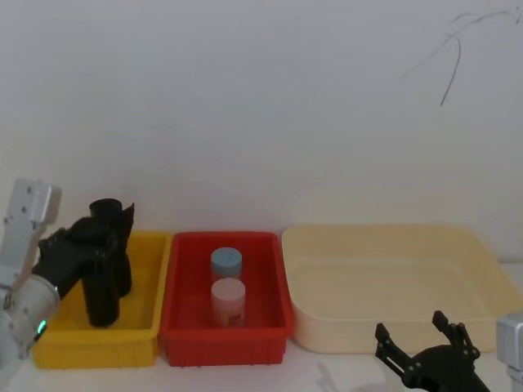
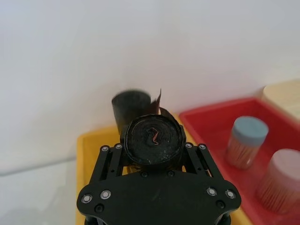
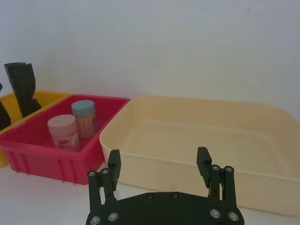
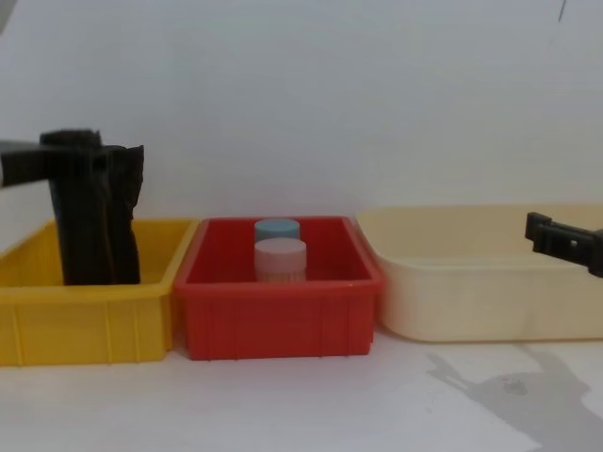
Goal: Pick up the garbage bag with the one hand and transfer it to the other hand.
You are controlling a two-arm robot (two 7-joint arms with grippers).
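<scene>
The left end effector [image 1: 91, 247] is clamped on the garbage bag [image 2: 153, 139], one finger on each side of the roll just below its blunt round top end, which faces the left wrist camera. The bag stands upright in the yellow bin [image 1: 90, 347], at the left of the row. Its lower end is hidden behind the bin's front wall in the chest view, so I cannot tell whether it rests on the bin floor. Just behind it in the same bin stands a second black roll [image 2: 131, 107] with a ragged, flapped top edge, close against the bag. Beside the yellow bin is the red bin [image 1: 225, 341], holding a blue-lidded jar [image 1: 226, 263] towards the back and a pink-lidded jar [image 1: 228, 299] in front of it, both upright. To the right of that is the cream tray [image 1: 343, 331]. The right end effector [image 3: 158, 157] hangs low over the white bench [image 4: 283, 405] in front of the cream tray, its fingers spread apart and holding nothing, well away from the bag.
</scene>
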